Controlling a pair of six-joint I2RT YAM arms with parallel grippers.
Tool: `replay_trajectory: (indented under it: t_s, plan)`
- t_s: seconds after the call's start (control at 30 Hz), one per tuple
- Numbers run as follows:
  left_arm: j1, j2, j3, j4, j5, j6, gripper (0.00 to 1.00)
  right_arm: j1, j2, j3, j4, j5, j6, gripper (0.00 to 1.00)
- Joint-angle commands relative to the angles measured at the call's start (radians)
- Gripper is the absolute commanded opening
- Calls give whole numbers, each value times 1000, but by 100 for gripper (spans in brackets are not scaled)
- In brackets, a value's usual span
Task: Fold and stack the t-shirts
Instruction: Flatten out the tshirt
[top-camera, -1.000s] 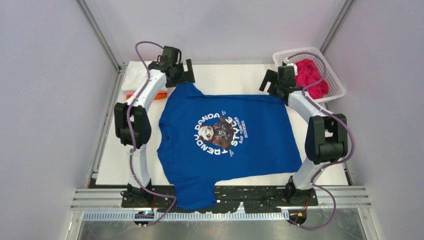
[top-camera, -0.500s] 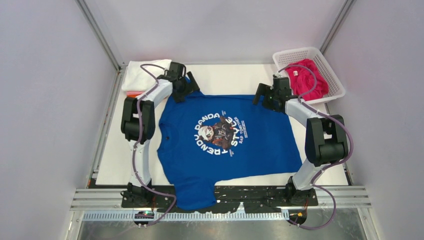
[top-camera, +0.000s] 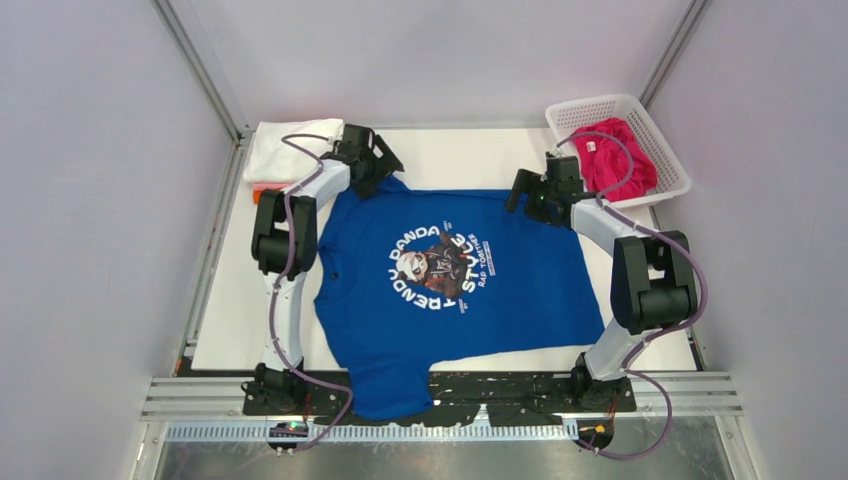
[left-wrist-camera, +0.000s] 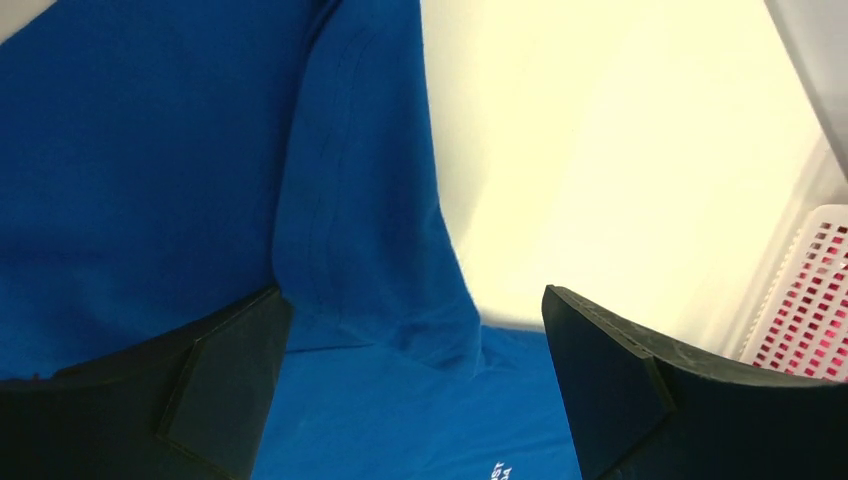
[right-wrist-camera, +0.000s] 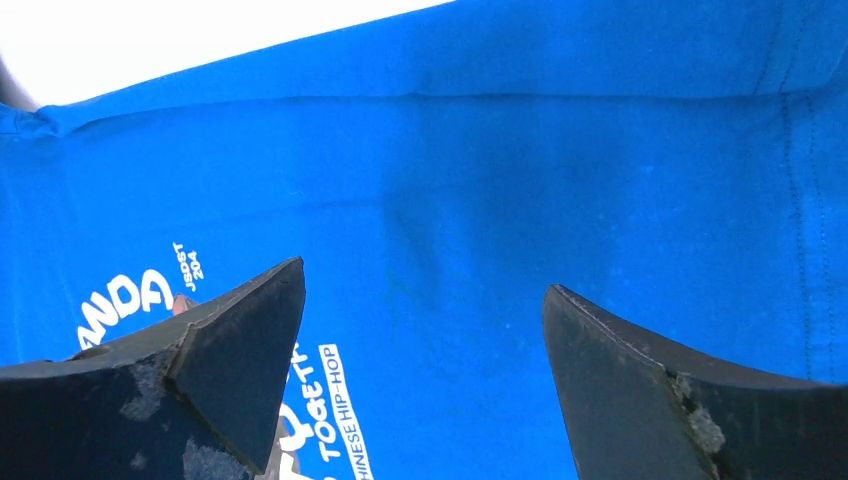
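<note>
A royal blue t-shirt (top-camera: 450, 280) with a round white chest print lies spread flat on the white table, one sleeve hanging over the near edge. My left gripper (top-camera: 385, 170) is open above the shirt's far left sleeve (left-wrist-camera: 370, 200), holding nothing. My right gripper (top-camera: 528, 195) is open over the shirt's far right part near the hem (right-wrist-camera: 480, 200), holding nothing. A magenta t-shirt (top-camera: 615, 155) lies crumpled in the white lattice basket (top-camera: 660, 135). A folded white t-shirt (top-camera: 285, 150) lies on an orange one (top-camera: 262, 188) at the far left.
The basket stands at the far right corner and shows at the left wrist view's right edge (left-wrist-camera: 810, 290). Bare white table (top-camera: 460, 155) lies between the two grippers beyond the shirt. Grey walls and metal posts close in the table.
My left gripper has turned and moved down toward the blue shirt's far sleeve. My right gripper has moved left and down onto the shirt's far right corner.
</note>
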Motion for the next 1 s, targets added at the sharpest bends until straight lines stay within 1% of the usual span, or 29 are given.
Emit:
replay_trajectory:
  t_s: [0.0, 0.1, 0.17, 0.3, 0.43, 0.5, 0.6, 0.7, 0.77, 0.8, 0.87, 0.97]
  plan:
    - [-11, 51, 49, 82, 25, -59, 100, -5, -58, 12, 4, 25, -12, 96]
    - [-11, 80, 73, 127, 94, -107, 100, -5, -52, 17, 2, 15, -13, 96]
    - [-18, 88, 59, 211, 129, -150, 100, -5, -44, 18, 5, -2, -9, 96]
    - [-33, 123, 84, 342, 130, -219, 100, -5, -23, 28, 4, -8, -9, 96]
    - [-51, 203, 194, 394, 130, -279, 100, -5, -15, 41, 1, 9, -17, 96]
    - [-70, 228, 243, 414, 91, -289, 100, -6, -11, 47, -3, 26, -20, 96]
    - [-99, 292, 382, 428, 37, -287, 100, -8, -1, 54, -7, 32, -26, 96]
    - [-121, 404, 595, 418, 16, -287, 100, -12, 9, 55, -11, 46, -29, 96]
    - [-134, 463, 698, 412, -10, -280, 100, -14, 12, 53, -15, 53, -32, 96]
    - [-140, 475, 720, 412, -30, -275, 100, -18, 14, 52, -17, 55, -33, 96]
    - [-144, 469, 712, 408, -61, -263, 100, -24, 12, 50, -20, 59, -34, 95]
    - [-136, 419, 673, 363, -45, -199, 100, -27, 1, 51, -22, 60, -38, 95]
